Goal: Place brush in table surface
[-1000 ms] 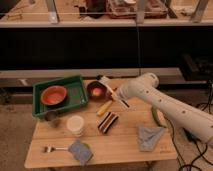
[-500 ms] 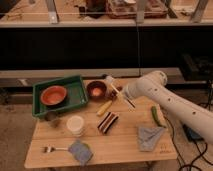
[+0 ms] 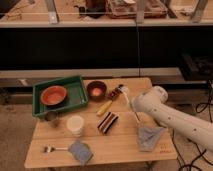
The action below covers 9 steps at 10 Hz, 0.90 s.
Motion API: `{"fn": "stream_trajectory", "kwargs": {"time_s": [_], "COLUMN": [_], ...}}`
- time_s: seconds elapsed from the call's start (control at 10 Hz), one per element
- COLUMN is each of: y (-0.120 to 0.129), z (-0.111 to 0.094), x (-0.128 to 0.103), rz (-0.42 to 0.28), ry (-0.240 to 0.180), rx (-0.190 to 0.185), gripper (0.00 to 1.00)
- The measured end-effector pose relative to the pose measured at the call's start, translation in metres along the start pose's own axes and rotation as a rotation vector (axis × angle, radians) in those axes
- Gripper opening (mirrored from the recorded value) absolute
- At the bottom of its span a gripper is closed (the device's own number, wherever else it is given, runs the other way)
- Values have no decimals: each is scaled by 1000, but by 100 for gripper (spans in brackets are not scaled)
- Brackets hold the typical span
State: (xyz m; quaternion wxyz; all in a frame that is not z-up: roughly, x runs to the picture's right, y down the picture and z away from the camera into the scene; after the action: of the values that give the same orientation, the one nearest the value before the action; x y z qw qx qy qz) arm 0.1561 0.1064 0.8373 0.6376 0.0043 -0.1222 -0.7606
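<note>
On the pale slatted desk (image 3: 120, 142), seen from the single camera view, the white robot arm reaches in from the right, and its hand (image 3: 118, 92) sits over the far middle of the top, just right of a dark bowl (image 3: 96, 90). How far that hand is spread or closed cannot be told from here, but it grips the brush. The brush (image 3: 129, 104) shows as a slim pale line running across the hand's left end, from its far side toward the grey cloth; it is held above the desk.

A green tray (image 3: 75, 95) occupies the far left corner, holding an orange bowl (image 3: 53, 95). A yellow stick (image 3: 104, 107) lies just in front of the dark bowl, and a brown-and-cream striped block (image 3: 107, 122) lies near it, toward the front. A white cup (image 3: 75, 124) stands left of the block. A grey cloth (image 3: 149, 136) lies under the arm at the right, and a fork (image 3: 54, 148) touches a grey sponge (image 3: 80, 151) at the front left.
</note>
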Motion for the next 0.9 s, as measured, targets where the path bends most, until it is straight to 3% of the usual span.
{"fn": "stream_trajectory", "kwargs": {"time_s": [0.2,0.3,0.7,0.9], "y": [0,-3,-15,-18], "z": [10,13,22,25], "x": [-16,-20,-20,-20], "rz": [59,70,99,102], "ry": [-25,-37,-68,-80], "rx": [-32,-36,-25,-22], "gripper": [11,18,61,77]}}
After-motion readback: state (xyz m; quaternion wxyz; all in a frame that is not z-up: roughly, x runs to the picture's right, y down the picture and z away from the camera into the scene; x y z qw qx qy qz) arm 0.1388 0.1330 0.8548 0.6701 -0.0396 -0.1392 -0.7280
